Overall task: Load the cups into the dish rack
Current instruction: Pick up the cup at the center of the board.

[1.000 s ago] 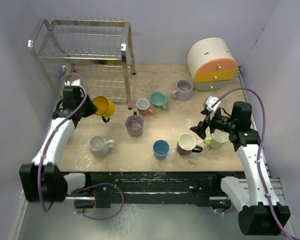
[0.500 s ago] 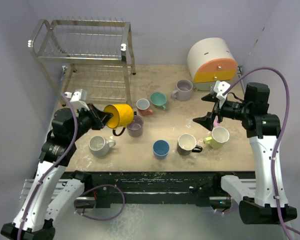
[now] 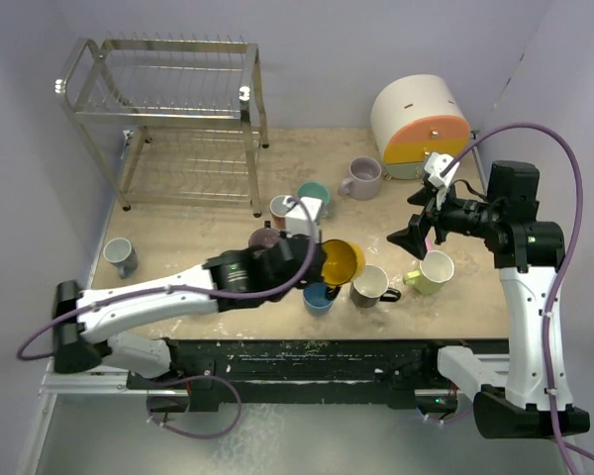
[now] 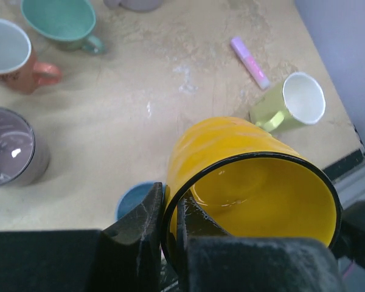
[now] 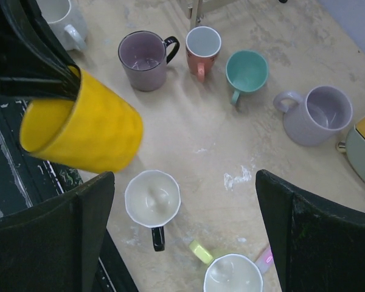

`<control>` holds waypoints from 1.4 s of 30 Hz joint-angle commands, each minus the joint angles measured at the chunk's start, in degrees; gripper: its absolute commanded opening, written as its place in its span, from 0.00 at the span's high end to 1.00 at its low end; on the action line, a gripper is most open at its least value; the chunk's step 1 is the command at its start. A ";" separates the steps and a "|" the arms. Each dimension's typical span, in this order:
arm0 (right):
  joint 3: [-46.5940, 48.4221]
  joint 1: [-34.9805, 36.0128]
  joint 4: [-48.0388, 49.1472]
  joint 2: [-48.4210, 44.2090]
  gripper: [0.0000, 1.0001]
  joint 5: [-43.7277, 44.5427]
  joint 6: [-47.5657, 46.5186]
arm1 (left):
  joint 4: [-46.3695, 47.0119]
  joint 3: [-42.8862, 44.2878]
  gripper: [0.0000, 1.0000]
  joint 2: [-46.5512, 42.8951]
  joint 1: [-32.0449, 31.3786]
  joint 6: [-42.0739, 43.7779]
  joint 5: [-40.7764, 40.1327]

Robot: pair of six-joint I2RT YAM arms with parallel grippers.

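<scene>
Seen from above, the rack (image 3: 158, 109) stood at the far left with no cup visible on either tier, so loading looked barely begun. The left gripper (image 3: 322, 259) reached to mid-table, well apart from the rack, holding the yellow cup (image 3: 341, 261) tipped sideways over the blue cup (image 3: 318, 297). The right gripper (image 3: 416, 236) hung above the green cup (image 3: 434, 270), and a grey cup (image 3: 119, 255) sat alone at the left. In the left wrist view, the narrow fingers pinched the yellow cup's rim, one inside and one outside. In the right wrist view, the fingers were spread wide and empty over the white cup (image 5: 152, 199); the purple (image 5: 145, 59), salmon (image 5: 203, 44), teal (image 5: 246, 70) and lavender (image 5: 322, 112) cups stood upright beyond. Every cup seemingly remained to be racked.
</scene>
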 commanded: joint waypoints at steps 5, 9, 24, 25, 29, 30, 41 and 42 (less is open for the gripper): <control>2.27 -0.14 -2.26 2.11 0.07 2.22 4.59 | -19.24 29.30 1.00 20.35 -5.22 -18.77 -25.94; 2.91 -0.09 -1.23 2.39 0.08 3.17 7.33 | -25.25 36.20 1.00 26.20 -5.59 -21.58 -27.01; -1.68 5.69 9.18 5.00 0.32 15.65 20.95 | -29.85 49.63 1.00 36.55 -5.69 -22.49 -26.58; -1.95 6.12 9.44 5.28 0.33 16.88 21.18 | -29.96 50.03 1.00 36.73 -5.69 -22.57 -26.58; -2.16 8.01 9.68 6.57 0.38 21.13 21.31 | -29.89 51.30 1.00 37.08 -5.66 -22.90 -26.88; -2.18 8.60 9.66 6.86 0.39 22.02 21.22 | -29.89 51.63 1.00 37.17 -5.68 -23.03 -27.05; -2.09 11.87 9.50 7.57 0.43 26.11 19.95 | -29.51 57.10 1.00 40.71 -5.47 -20.25 -28.55; -2.19 11.87 9.52 7.31 0.43 26.29 19.76 | -29.49 57.11 1.00 40.73 -5.39 -20.22 -28.48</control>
